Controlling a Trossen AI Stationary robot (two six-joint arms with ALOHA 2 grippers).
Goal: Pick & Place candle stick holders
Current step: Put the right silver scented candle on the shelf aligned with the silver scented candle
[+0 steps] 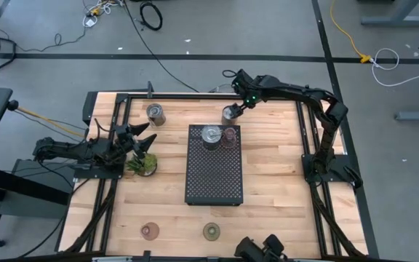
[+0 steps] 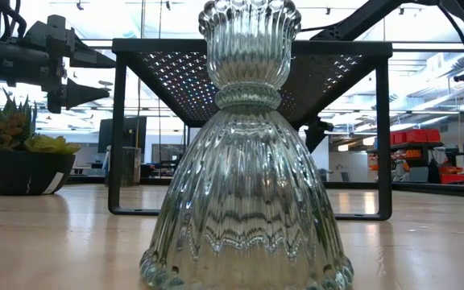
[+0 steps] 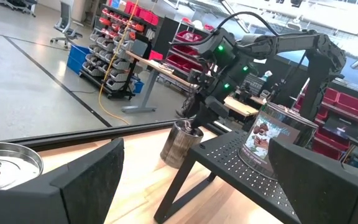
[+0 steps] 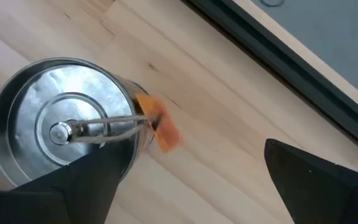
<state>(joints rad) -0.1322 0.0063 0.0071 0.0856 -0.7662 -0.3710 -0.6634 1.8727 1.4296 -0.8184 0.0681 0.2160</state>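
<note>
My right gripper [image 4: 191, 149] hangs open, pointing steeply down, over a silver cup holder [image 4: 64, 130] with an orange tag [image 4: 161, 132], at the table's far side [image 1: 230, 112]. The cup stands on its base, off toward one finger. A second silver cup [image 1: 211, 135] and a pinkish holder [image 1: 229, 135] stand on the black tray [image 1: 214, 175]. A third silver cup [image 1: 156, 113] stands at the far left. Pink [image 1: 150, 231] and olive-green [image 1: 211, 231] holders sit near the front edge. My left gripper [image 1: 140, 138] waits open and level at the left. My right gripper stands with its open fingers at the rim of the far silver cup [image 3: 180, 143], one finger [image 4: 86, 186] in front of the cup's wall. I cannot tell whether it touches the cup, which stands upright on the table.
A small potted plant [image 1: 142, 164] stands just below my left gripper. The tray is a raised perforated stand on legs [image 2: 119, 137] in the table's middle. A clear ribbed glass holder [image 2: 246, 161] fills the low view. Bare wood lies right of the tray.
</note>
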